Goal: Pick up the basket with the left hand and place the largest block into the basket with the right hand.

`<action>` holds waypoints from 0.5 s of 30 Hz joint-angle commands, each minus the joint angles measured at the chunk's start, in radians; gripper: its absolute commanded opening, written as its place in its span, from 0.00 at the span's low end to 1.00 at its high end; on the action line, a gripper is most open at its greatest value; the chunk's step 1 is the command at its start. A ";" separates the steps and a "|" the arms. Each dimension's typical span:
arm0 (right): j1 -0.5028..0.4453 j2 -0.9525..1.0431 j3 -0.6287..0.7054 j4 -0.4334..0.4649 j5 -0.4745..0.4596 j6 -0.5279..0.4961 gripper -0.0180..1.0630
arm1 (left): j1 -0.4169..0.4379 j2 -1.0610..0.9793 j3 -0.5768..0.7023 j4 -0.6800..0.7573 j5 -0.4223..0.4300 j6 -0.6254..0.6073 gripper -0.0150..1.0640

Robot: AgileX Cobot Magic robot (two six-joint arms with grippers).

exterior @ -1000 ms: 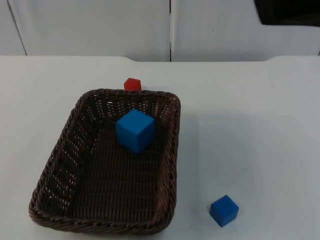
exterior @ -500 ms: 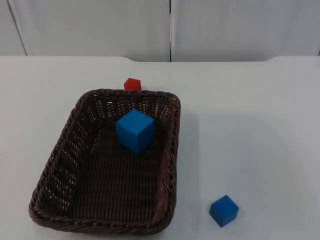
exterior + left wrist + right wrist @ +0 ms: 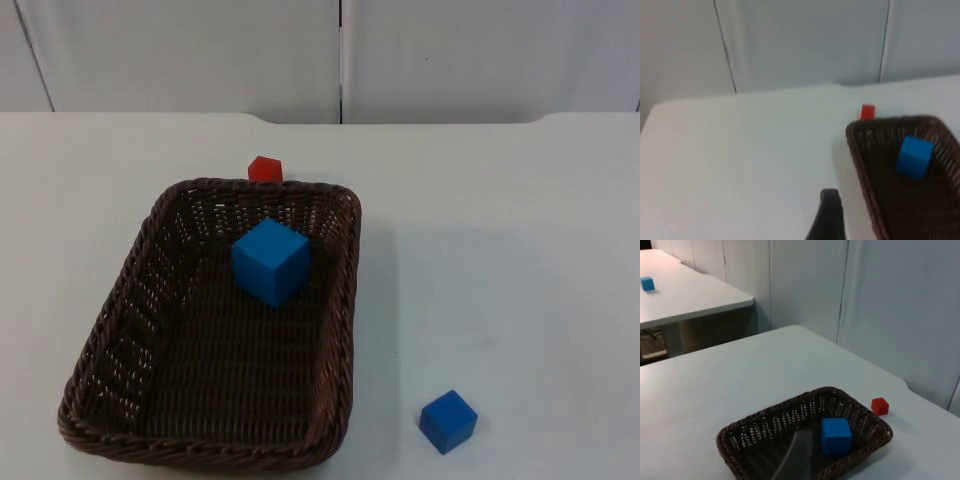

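Note:
The brown wicker basket [image 3: 346,300] rests on the white table at centre left. The largest block, a blue cube [image 3: 270,261], lies inside it toward the far end. A small red block [image 3: 265,168] sits on the table just behind the far rim. A small blue block [image 3: 448,421] lies on the table to the front right of the basket. My left gripper [image 3: 828,220] hangs over bare table beside the basket [image 3: 860,150], apart from it. My right gripper [image 3: 796,457] is raised well back from the basket [image 3: 765,415], looking down on the blue cube [image 3: 836,436].
The grey partition wall [image 3: 340,60] closes the table's far side. Open white table top [image 3: 520,250] lies to the right of the basket. A second table with a small blue block [image 3: 647,283] stands far off.
The dark part of the right arm has left the upper right corner of the top view. Basket and blocks have not moved.

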 commanded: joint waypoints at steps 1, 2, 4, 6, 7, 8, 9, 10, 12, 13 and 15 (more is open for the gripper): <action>0.005 -0.046 0.005 -0.009 0.050 -0.003 0.74 | 0.002 -0.009 0.067 0.033 0.015 -0.023 0.64; 0.005 -0.046 0.005 -0.009 0.050 -0.003 0.74 | 0.002 -0.009 0.067 0.033 0.015 -0.023 0.64; 0.005 -0.079 0.005 -0.012 0.091 0.007 0.74 | 0.002 -0.009 0.085 0.063 0.024 -0.060 0.64; 0.005 -0.111 0.005 -0.015 0.134 0.021 0.74 | 0.002 -0.009 0.089 0.107 0.019 -0.100 0.64; 0.005 -0.111 0.005 -0.015 0.134 0.021 0.74 | 0.002 -0.009 0.089 0.107 0.019 -0.100 0.64; 0.005 -0.138 0.005 -0.013 0.162 0.021 0.74 | 0.002 -0.009 0.092 0.123 0.019 -0.103 0.64; 0.005 -0.147 0.005 -0.013 0.173 0.021 0.74 | 0.002 -0.009 0.097 0.128 0.019 -0.103 0.64; 0.005 -0.167 0.005 -0.013 0.193 0.021 0.74 | 0.002 -0.009 0.099 0.130 0.019 -0.103 0.64; 0.005 -0.205 0.005 -0.013 0.221 0.039 0.74 | 0.002 -0.009 0.124 0.129 0.019 -0.108 0.64; 0.005 -0.205 0.005 -0.013 0.221 0.039 0.74 | 0.002 -0.009 0.124 0.129 0.019 -0.108 0.64; 0.005 -0.256 0.005 -0.013 0.256 0.048 0.74 | 0.002 -0.009 0.168 0.117 0.012 -0.118 0.64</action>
